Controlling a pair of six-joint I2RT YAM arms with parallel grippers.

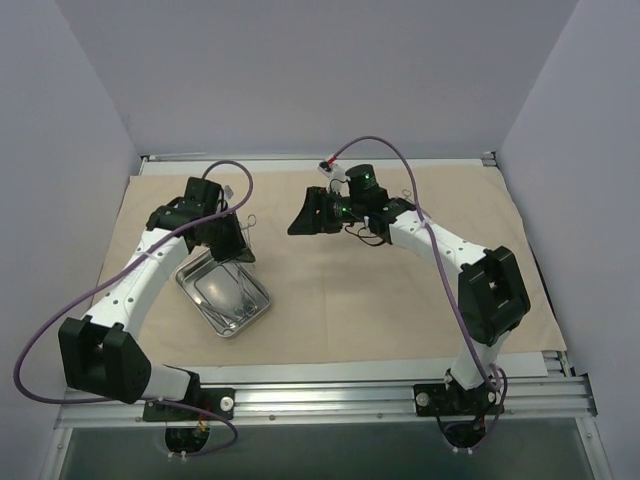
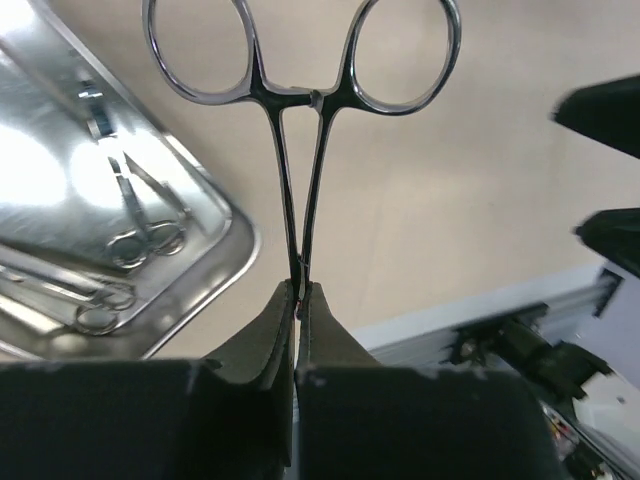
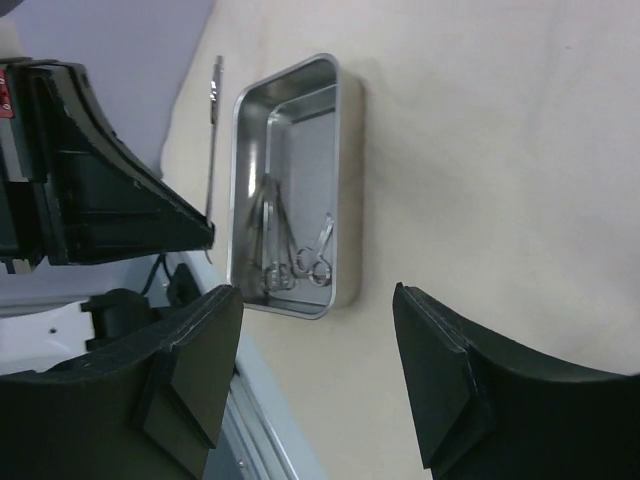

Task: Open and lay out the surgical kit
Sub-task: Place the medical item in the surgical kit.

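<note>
Left gripper (image 2: 300, 298) is clamped on the tips of 1 shiny steel forceps (image 2: 310, 96), whose 2 ring handles are pointed away. Right gripper (image 3: 315, 365) is spread wide, with nothing held. 1 rectangular, round-cornered polished steel tray (image 1: 250, 320) is set near-left on the matte beige cloth (image 1: 400, 300), just near of the left gripper. At least 2 thin ring-handled instruments (image 2: 150, 235) are seen inside.

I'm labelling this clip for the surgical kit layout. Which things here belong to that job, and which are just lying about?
Part of the job:
beige cloth wrap
steel tray
instruments in the tray
forceps, clamped in the left gripper

Not part of it:
purple cables
aluminium rail at the near edge
</note>
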